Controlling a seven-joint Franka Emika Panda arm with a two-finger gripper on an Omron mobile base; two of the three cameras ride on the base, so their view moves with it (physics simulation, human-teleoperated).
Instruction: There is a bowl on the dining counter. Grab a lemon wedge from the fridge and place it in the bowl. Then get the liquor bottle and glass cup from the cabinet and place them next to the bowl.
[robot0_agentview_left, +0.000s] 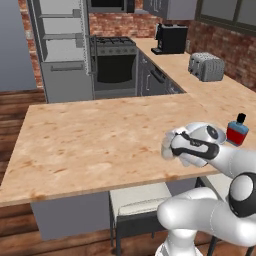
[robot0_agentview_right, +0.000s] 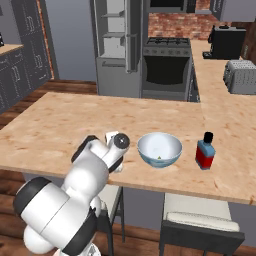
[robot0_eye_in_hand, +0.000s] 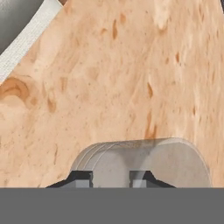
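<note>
My gripper (robot0_eye_in_hand: 111, 179) is shut on the glass cup (robot0_eye_in_hand: 144, 159), a clear tumbler held just above the dining counter (robot0_agentview_right: 55, 125) near its front edge. In the left base view the gripper (robot0_agentview_left: 170, 147) sits at the end of the bent white arm. To the cup's right stands the white bowl (robot0_agentview_right: 160, 149) with a small yellow lemon wedge (robot0_agentview_right: 159, 159) inside. Right of the bowl stands the liquor bottle (robot0_agentview_right: 205, 151), red with a black cap, also seen upright at the counter's right side (robot0_agentview_left: 238, 130). The fridge (robot0_agentview_left: 62, 45) stands open at the back.
A black oven (robot0_agentview_left: 115, 62) is beside the fridge. A coffee machine (robot0_agentview_left: 170, 38) and a toaster (robot0_agentview_left: 206, 66) stand on the side counter. Cushioned stools (robot0_agentview_left: 137, 200) are tucked under the dining counter's front edge. Grey wall cupboards (robot0_agentview_left: 170, 7) hang at the top right.
</note>
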